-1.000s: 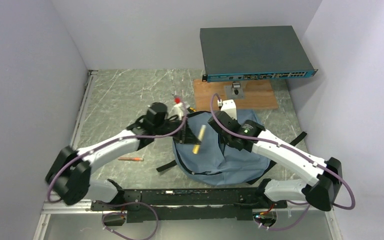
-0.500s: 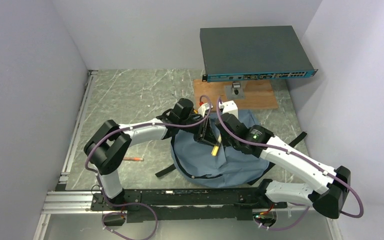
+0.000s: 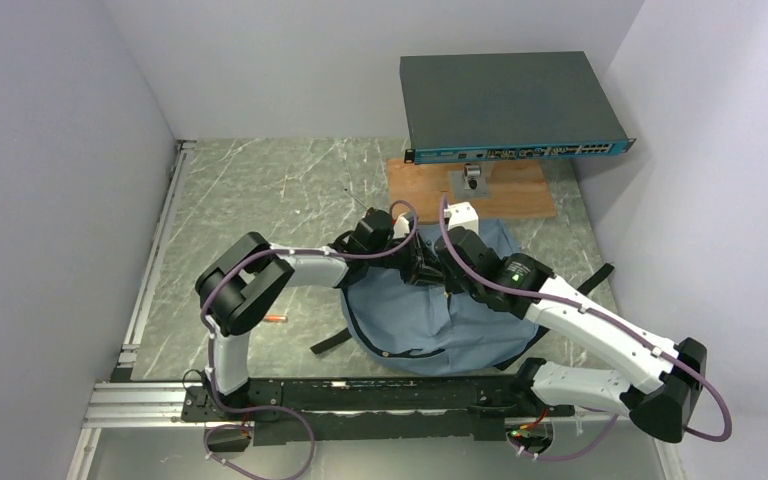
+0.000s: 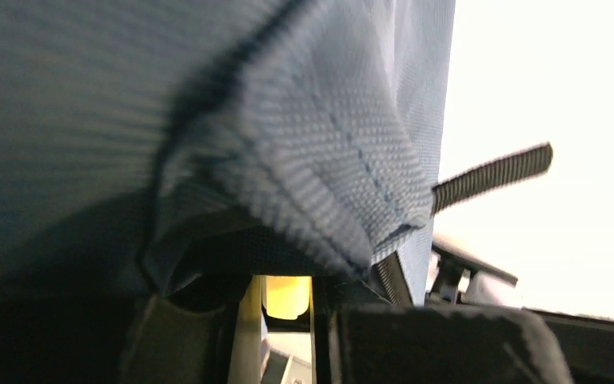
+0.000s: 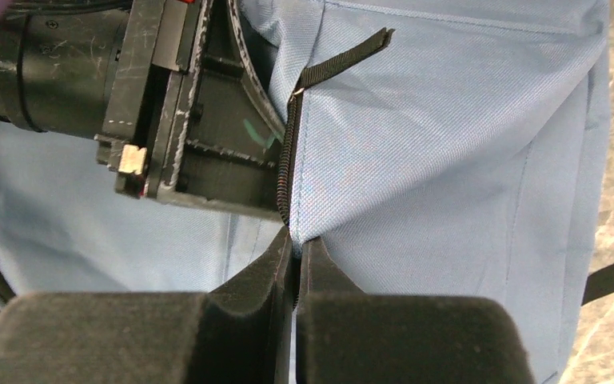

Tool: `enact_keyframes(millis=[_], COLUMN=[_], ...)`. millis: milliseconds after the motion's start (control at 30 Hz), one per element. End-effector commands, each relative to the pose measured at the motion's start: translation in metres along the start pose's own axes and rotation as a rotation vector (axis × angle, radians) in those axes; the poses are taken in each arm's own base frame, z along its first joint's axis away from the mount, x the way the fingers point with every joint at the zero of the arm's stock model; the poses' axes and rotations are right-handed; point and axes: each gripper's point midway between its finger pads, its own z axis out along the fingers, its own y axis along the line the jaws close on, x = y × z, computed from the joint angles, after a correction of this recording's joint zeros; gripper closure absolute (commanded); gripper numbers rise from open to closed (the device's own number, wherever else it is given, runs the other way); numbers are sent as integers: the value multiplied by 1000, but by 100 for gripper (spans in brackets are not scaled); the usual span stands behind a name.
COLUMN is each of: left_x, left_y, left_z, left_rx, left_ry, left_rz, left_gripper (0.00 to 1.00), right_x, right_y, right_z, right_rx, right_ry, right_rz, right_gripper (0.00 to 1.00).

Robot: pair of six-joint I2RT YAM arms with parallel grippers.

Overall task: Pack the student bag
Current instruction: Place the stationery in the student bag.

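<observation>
The student bag (image 3: 430, 320) lies on the marble table between my arms, blue-grey with black zipper trim. My right gripper (image 3: 447, 272) is shut on the zipper edge of the bag (image 5: 448, 120), its fingertips (image 5: 296, 244) pinching the fabric and holding the mouth up. My left gripper (image 3: 422, 268) reaches into that mouth under the lifted fabric (image 4: 208, 96). It is shut on a yellow object (image 4: 286, 294), of which only the end shows between the fingers. The left gripper's black body (image 5: 168, 104) sits just beside the pinched edge.
An orange pen (image 3: 273, 318) lies on the table left of the bag. A grey network switch (image 3: 505, 100) stands on a mount over a wooden board (image 3: 520, 190) at the back. Black straps (image 3: 332, 335) trail from the bag. White walls close in on both sides.
My left arm has swung right and carried the yellow object from above the bag down into its mouth, where it is mostly hidden. The right gripper kept its hold on the edge.
</observation>
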Motion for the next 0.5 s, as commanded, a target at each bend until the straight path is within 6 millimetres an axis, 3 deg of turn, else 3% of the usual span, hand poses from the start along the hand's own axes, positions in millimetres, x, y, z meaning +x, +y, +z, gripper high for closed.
enact_keyframes(millis=[0, 67, 167, 300, 367, 467], left_x=[-48, -57, -54, -32, -22, -10], left_y=[-14, -6, -2, -6, -13, -27], left_z=[-8, -12, -8, -4, -8, -18], left_rx=[-105, -155, -160, -120, -96, -87], left_ry=[-324, -398, -388, -312, -280, -255], left_rz=[29, 36, 40, 108, 171, 284], left_gripper=[100, 95, 68, 46, 25, 18], right_x=[-35, -33, -31, -32, -32, -33], right_y=[35, 36, 32, 16, 9, -1], right_z=[-22, -23, -20, -16, -15, -12], right_rx=[-190, -196, -169, -92, -73, -54], right_ry=[-116, -109, -103, -105, -104, -103], right_rz=[151, 170, 180, 184, 191, 191], right_gripper=[100, 100, 100, 100, 100, 100])
